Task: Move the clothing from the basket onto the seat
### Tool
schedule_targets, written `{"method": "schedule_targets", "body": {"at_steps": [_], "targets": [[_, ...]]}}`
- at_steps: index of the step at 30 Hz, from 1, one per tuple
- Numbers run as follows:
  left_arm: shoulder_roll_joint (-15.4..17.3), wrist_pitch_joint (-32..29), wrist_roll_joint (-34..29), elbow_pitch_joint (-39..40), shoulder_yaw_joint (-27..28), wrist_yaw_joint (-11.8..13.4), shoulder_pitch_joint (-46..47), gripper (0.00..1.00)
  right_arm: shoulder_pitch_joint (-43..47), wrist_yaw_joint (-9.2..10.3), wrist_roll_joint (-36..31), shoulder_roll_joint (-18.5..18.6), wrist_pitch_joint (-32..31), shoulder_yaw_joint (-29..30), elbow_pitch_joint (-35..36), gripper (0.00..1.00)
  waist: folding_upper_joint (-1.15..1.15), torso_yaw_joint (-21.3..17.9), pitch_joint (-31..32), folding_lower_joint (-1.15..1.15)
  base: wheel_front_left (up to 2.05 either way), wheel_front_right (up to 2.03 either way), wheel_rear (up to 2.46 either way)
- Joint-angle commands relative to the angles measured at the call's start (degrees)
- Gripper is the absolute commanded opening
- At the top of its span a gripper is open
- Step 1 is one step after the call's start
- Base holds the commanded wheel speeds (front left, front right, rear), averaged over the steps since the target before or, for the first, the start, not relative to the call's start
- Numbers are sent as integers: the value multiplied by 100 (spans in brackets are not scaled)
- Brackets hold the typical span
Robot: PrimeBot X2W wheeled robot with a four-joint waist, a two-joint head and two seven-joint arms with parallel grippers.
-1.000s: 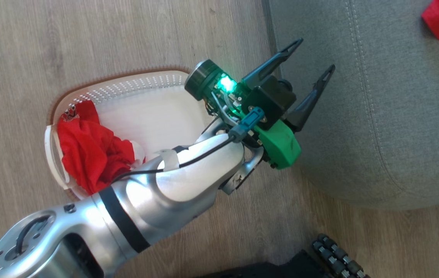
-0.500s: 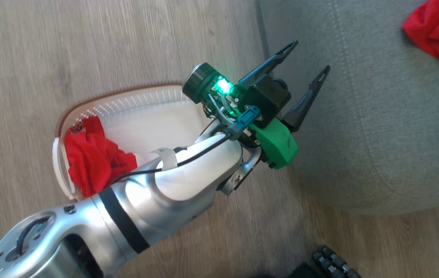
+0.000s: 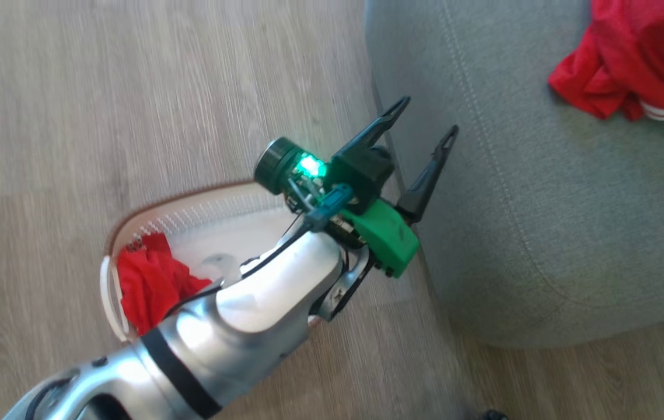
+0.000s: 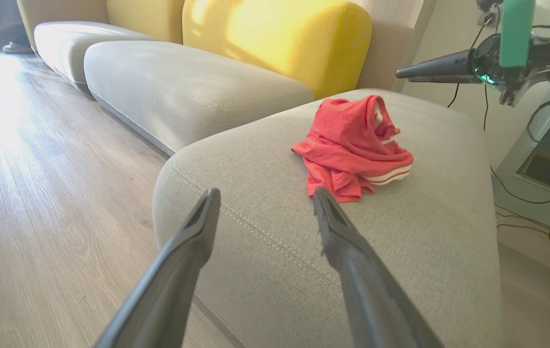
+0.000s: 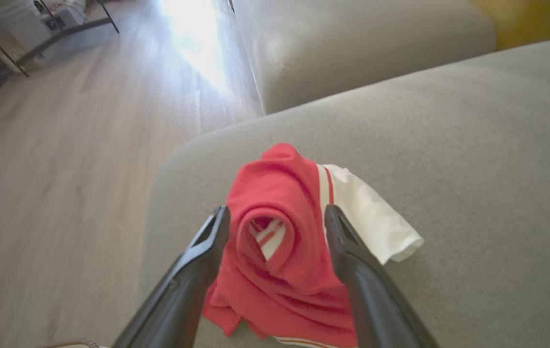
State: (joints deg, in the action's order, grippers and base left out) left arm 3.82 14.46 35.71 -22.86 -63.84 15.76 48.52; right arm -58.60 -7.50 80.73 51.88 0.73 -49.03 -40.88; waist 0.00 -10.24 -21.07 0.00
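Home living room, grey sofa [image 4: 197, 92], yellow backrests [image 4: 280, 38], wood plank floor [image 4: 38, 193]

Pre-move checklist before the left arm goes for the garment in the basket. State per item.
1. One red garment lying on the seat: ok.
2. Right claw open, above that garment, not gripping it: ok.
3. Left claw open and empty: ok.
4. The second red garment in the basket, at its left end: ok, partly hidden by the left forearm.
5. Left claw aimed at the basket: not ok, it points at the seat's edge.
6. Anything under the second red garment: cannot tell.
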Motion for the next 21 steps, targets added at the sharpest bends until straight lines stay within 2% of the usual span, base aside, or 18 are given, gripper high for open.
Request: {"method": "schedule_targets", "body": {"at_steps": [1,11,21], "targets": [[81,53,-60,220,247,-26,6,100,208,1,87,339,121,7,115,100,0,8,215,0,0,0,0],[424,53,-241,640,847,-75,-786,100,654,1,168,673,952,-163,833,100,0,220,896,0,0,0,0],[826,53,-301,1050,1378,28,-1475,100,1276,1,236,841,1402,107,1323,100,0,578,1387,0,0,0,0]]}}
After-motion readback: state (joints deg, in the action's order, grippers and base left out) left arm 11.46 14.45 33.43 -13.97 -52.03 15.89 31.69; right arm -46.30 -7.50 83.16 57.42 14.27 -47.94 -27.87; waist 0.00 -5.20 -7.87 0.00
